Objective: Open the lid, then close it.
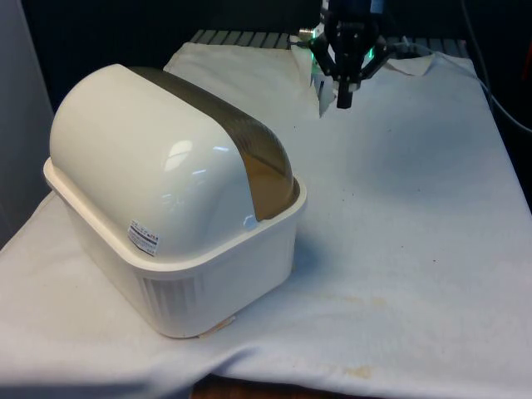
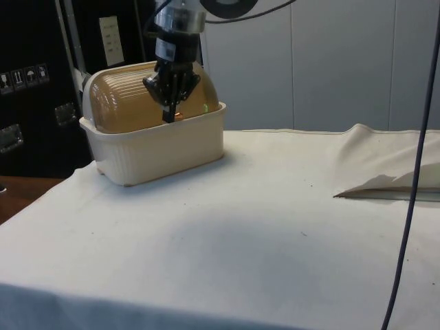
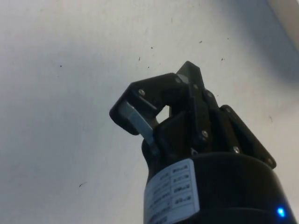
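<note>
Cream-white bread box (image 1: 166,249) with a see-through brown lid (image 2: 130,100), ribbed in thin lines. Small white sticker (image 1: 143,237) with dark print on the box's back. Black gripper (image 1: 344,101). White cloth (image 1: 399,216) with tiny dark specks and faint yellowish stains.

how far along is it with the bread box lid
Nothing looks done: the brown lid sits shut over the cream bread box. The gripper hangs above the white cloth, apart from the box, fingers together and holding nothing. Left to do: reach the lid, open it, close it.
</note>
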